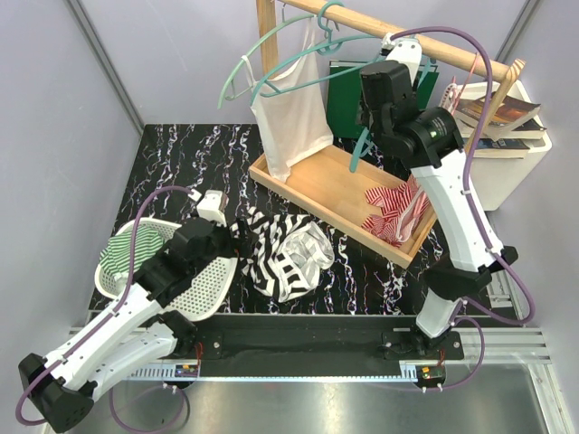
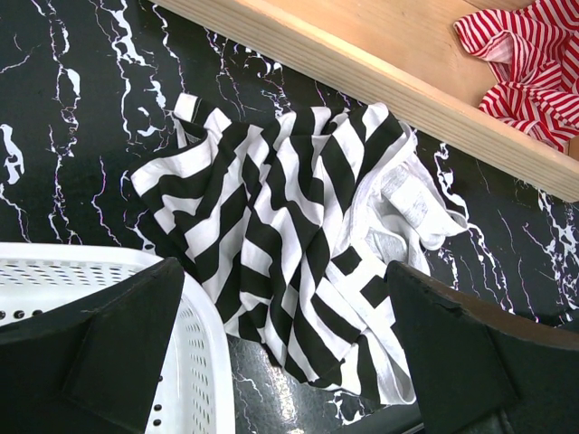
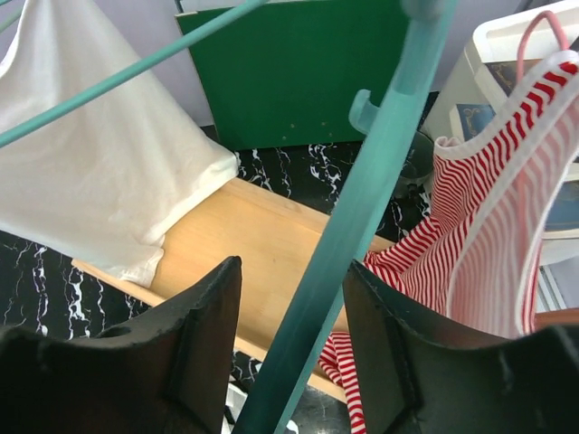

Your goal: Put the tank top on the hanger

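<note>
Right pincer (image 3: 292, 289) around one hanger (image 3: 380, 154)

Hanging white tank top (image 1: 289, 117), red-striped garment (image 1: 393, 217) in wooden tray (image 1: 326, 185), white basket (image 1: 204, 287).

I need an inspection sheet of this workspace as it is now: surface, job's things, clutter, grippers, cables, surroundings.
Surface: black marbled table, partly covered.
Job's things: striped tank top crumpled on the table; teal hanger between the right gripper's fingers.
Clutter: white basket holding green-striped cloth; red-striped garment over the wooden tray; white tank top hanging; books.
Grippers: left gripper open above the tank top; right gripper open around the hanger, gap on one side.
Cables: a purple cable loops along each arm.
Surroundings: grey walls; wooden rail overhead.
</note>
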Available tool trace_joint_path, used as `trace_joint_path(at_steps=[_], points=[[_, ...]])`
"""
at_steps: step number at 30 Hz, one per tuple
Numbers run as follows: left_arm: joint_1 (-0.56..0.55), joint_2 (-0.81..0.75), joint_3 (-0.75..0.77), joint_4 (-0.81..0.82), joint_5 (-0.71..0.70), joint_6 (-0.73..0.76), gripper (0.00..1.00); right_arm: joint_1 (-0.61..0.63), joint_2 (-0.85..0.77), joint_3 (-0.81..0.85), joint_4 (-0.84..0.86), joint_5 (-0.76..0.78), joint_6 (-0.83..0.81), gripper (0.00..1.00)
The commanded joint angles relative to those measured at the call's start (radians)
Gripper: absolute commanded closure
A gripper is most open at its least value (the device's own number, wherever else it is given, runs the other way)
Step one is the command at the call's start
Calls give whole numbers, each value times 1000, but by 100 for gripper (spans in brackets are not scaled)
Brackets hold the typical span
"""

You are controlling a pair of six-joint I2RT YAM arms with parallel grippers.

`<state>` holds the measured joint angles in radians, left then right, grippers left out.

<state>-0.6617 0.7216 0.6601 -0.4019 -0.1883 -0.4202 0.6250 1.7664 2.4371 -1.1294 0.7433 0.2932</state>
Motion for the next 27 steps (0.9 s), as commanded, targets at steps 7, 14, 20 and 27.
trace_joint_path(at_steps=[7, 14, 20, 27], points=[[-10, -11, -8, 26, -23, -6, 1, -5, -78, 5, -69, 61, -6, 50], [-13, -17, -14, 25, -25, -12, 1, -5, -76, 14, -107, 53, -28, 73], [-15, -7, -16, 25, -26, -12, 1, -5, -78, 28, -102, 56, -61, 92], [-15, 1, -24, 26, -37, -14, 1, -5, -51, 125, -76, 85, -120, 100]])
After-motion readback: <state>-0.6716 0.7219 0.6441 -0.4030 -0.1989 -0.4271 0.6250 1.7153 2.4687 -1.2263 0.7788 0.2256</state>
